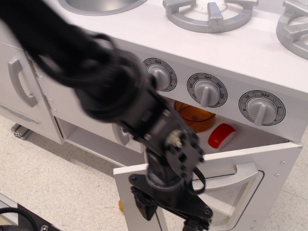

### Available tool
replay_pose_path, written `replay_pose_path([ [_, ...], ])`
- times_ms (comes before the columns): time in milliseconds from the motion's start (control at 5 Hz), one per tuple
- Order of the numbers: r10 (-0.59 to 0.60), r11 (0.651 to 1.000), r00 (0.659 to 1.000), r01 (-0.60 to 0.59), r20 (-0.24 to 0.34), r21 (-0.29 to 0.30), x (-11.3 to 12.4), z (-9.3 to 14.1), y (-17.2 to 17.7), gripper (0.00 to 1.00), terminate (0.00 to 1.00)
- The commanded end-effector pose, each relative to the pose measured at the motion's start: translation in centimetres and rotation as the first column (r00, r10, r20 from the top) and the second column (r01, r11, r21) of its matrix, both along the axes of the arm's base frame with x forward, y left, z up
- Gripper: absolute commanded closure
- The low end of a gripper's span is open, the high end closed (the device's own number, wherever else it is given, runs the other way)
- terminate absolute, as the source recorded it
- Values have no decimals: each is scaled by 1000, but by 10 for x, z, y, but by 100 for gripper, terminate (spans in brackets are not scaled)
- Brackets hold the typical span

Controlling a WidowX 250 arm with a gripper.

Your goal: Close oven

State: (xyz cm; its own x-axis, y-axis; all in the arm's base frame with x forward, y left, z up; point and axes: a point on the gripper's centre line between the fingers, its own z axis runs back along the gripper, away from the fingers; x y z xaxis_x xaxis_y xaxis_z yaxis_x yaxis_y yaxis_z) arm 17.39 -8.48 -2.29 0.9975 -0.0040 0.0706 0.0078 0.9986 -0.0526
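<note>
The white oven [226,72] has three grey dial knobs [207,91] across its front. Its door [274,168], with a horizontal grey handle [248,172] and a rounded clear window [231,198], hangs partly open, its top edge tilted out from the cavity. My black gripper [168,214] is low in front of the left half of the door, its fingers spread apart and holding nothing. One fingertip [142,206] is near the door's left edge. The arm hides the door's left part.
Inside the oven sit an orange pot [197,118] and a red item [221,136]. White cabinet doors with vertical grey handles [19,83] stand to the left. Grey burners [209,12] and a sink [98,4] are on top. Speckled floor lies below.
</note>
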Motion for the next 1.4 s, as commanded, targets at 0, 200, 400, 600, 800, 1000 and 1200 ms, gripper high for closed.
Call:
replay_pose_path([
  [0, 96, 994, 993, -100, 74, 43, 40, -3, 16, 0, 0],
  [200, 130, 987, 984, -139, 122, 75, 53, 0, 23, 0, 0],
  [400, 163, 979, 972, -180, 168, 92, 68, 3, 27, 0, 0],
  [600, 223, 968, 957, -239, 185, 71, 88, 9, 34, 0, 0],
  [800, 281, 954, 943, -294, 181, 54, 104, 11, 42, 0, 0],
  [1000, 308, 945, 935, -322, 175, 54, 113, 10, 49, 0, 0],
  [1200, 312, 945, 934, -324, 177, 48, 113, 13, 51, 0, 0],
])
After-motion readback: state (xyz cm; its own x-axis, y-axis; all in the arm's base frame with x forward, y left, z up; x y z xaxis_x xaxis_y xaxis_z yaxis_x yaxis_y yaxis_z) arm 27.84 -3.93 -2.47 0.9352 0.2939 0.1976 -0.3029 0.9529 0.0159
